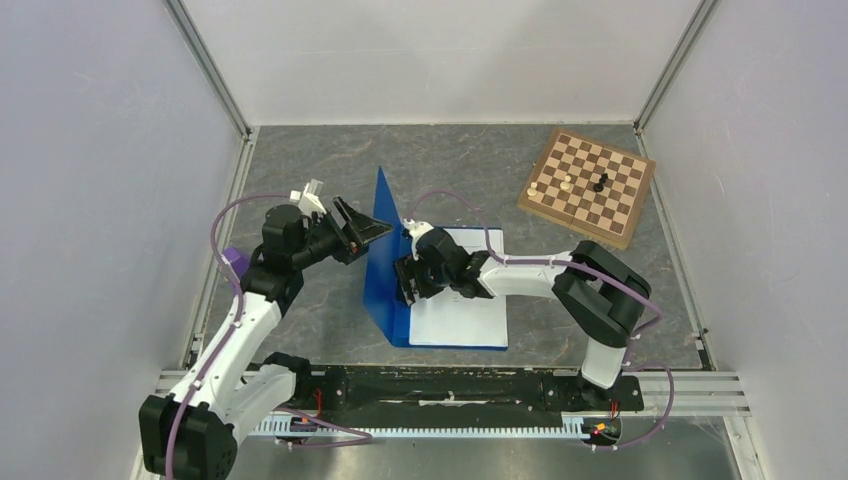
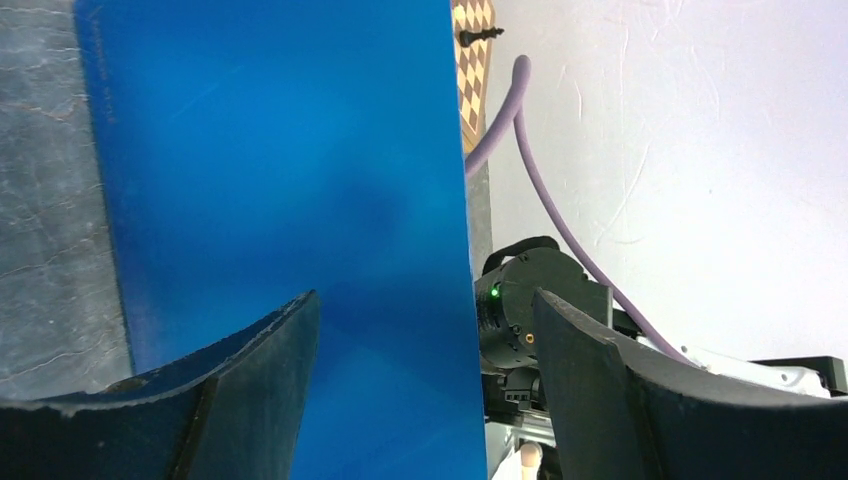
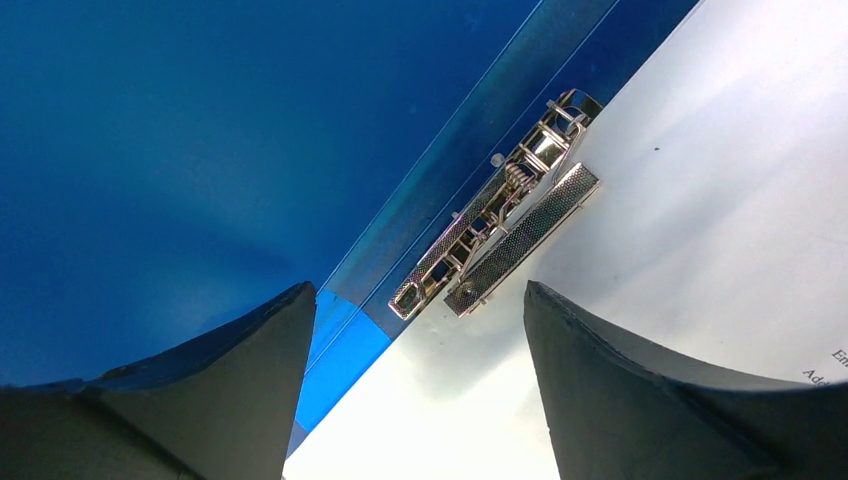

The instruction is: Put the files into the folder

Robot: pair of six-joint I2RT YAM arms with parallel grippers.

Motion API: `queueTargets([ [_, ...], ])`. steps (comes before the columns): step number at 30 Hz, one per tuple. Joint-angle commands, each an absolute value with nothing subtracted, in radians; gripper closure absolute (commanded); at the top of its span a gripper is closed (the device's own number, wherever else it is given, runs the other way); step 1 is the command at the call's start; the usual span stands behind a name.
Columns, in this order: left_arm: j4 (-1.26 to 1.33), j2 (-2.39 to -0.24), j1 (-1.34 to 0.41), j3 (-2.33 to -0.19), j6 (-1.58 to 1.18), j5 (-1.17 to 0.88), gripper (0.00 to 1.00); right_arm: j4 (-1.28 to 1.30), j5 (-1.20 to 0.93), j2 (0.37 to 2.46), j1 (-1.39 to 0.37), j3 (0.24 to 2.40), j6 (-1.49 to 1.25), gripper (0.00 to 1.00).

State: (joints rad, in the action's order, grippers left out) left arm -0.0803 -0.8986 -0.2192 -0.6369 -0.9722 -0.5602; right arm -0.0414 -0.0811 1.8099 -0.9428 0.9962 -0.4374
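The blue folder (image 1: 385, 262) lies open, its front cover standing nearly upright and its back cover flat on the table. The white files (image 1: 462, 300) lie on the back cover. My left gripper (image 1: 368, 232) is open at the cover's upper edge. In the left wrist view that edge of the folder (image 2: 290, 180) shows between the open fingers of the gripper (image 2: 425, 300). My right gripper (image 1: 408, 282) is open, low over the files next to the spine. Its wrist view shows the gripper (image 3: 420, 300) over the white files (image 3: 680, 200), the metal clip (image 3: 500, 235) and the folder (image 3: 200, 150).
A brown chessboard (image 1: 590, 185) with a few pieces lies at the back right, also seen in the left wrist view (image 2: 472, 60). White walls (image 1: 100, 200) close in the grey table on three sides. A metal rail (image 1: 450, 385) runs along the near edge.
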Motion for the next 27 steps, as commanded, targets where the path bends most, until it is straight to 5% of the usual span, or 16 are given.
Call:
queueTargets([
  [1,-0.099,-0.922,-0.254,-0.725,-0.914,-0.566,0.16,-0.033,-0.07,1.727,-0.925,0.997,-0.459,0.2],
  [27,0.099,-1.399,-0.758,-0.917,-0.951,-0.324,0.16,0.441,0.464,0.943,-0.706,0.818,-0.353,0.11],
])
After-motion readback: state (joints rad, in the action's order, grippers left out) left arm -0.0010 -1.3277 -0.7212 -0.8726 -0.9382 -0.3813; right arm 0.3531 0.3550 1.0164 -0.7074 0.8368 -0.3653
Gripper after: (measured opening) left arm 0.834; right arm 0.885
